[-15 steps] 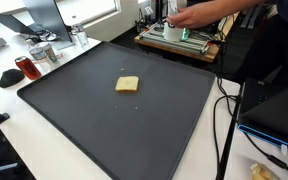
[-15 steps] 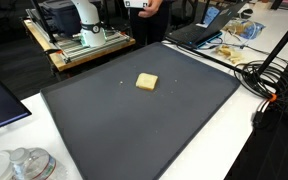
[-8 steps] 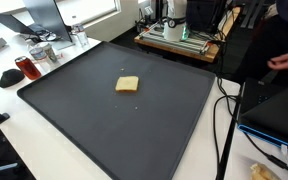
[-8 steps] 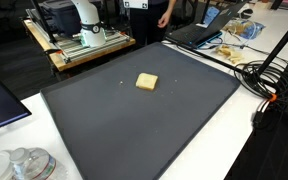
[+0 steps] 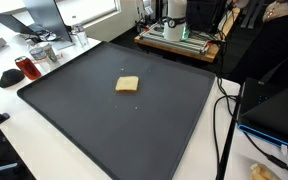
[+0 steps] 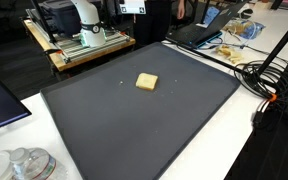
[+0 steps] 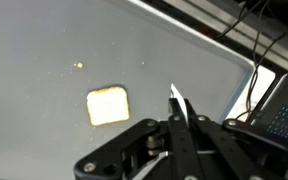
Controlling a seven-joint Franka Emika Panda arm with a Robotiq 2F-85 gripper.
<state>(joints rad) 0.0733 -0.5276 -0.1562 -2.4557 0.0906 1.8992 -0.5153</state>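
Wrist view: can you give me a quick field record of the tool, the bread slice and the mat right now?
tool: shut, a thin white piece between the fingers, above the mat
bread slice: lying flat, apart from the tool, off to one side of its tips
black mat: carries the bread near its middle in both exterior views
crumb: small pale speck on the mat, apart from the bread

In both exterior views the dark mat on the desk is viewed obliquely from above, from the corners opposite the robot base. In the wrist view it is seen closely, past the hand. The mat is shared throughout.
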